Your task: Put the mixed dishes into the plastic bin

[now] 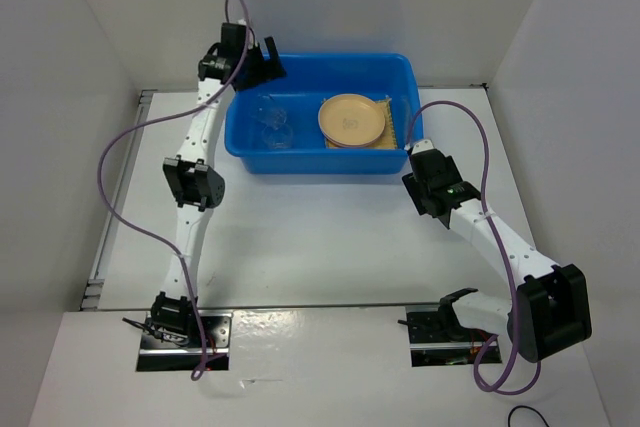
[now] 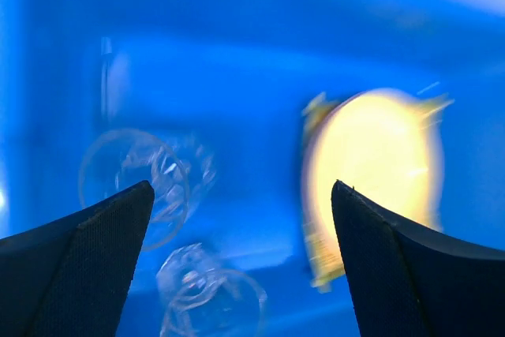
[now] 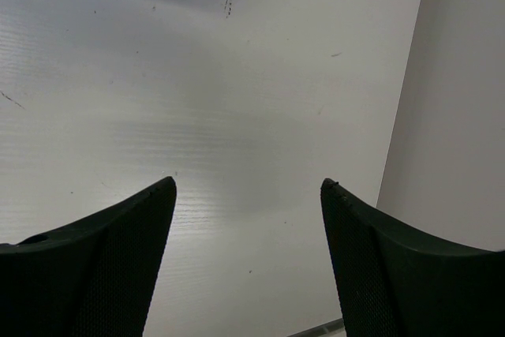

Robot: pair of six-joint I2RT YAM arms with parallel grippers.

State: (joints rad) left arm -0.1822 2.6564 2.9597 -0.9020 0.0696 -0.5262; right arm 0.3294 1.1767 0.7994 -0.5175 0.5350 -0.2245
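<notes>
Top external: the plastic bin sat upper centre of frame. Inside it, two clear cups lay at the left, and the yellow-tan plate at the right lay on top of the bamboo mat. The pink plate was barely visible, if at all, under the yellow one. The left gripper hung at the bin's upper-left corner. The right gripper was just outside the bin's lower-right corner, over the table. Jaw gaps could not be read from this view.

Left wrist: blurred. The left gripper had its jaws spread wide with nothing between them. It looked down into the bin, with two clear cups at lower left and the yellow-tan plate at right, the mat edging it.

Right wrist: the right gripper had its jaws wide and empty, with only bare table below.

Judgement: the dishes looked to be all in the bin, so the step in hand was probably pulling clear. To do it well, the left arm should lift straight up before swinging back, keep its jaws apart, and stay off the cups and the rim.
</notes>
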